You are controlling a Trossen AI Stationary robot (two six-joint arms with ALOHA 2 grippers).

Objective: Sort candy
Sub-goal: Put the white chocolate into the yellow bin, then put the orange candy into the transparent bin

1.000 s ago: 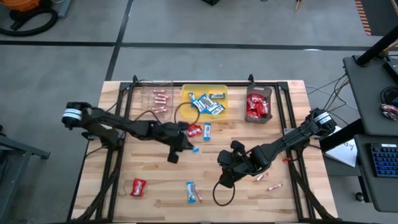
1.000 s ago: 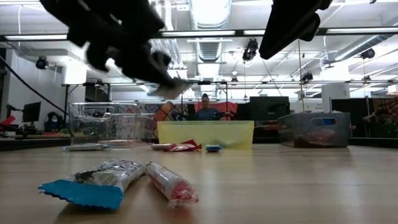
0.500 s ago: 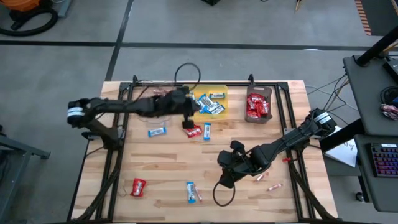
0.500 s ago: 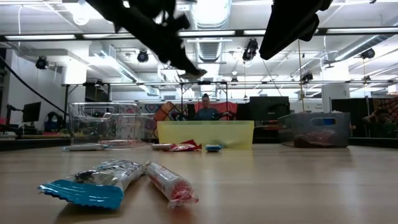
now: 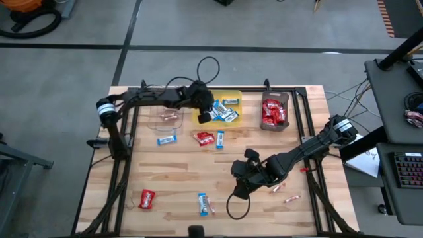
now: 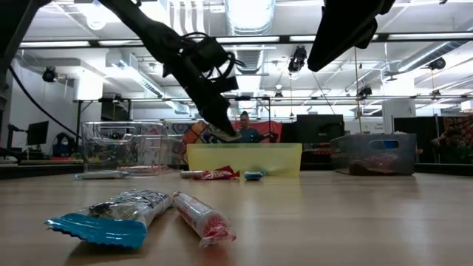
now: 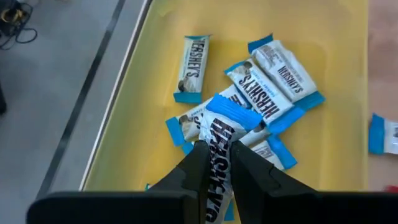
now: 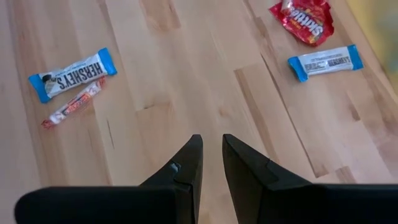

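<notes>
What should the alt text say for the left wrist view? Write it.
The left gripper holds a blue-and-white bar over the yellow tray, where other blue-and-white bars already lie in a loose pile.
</notes>
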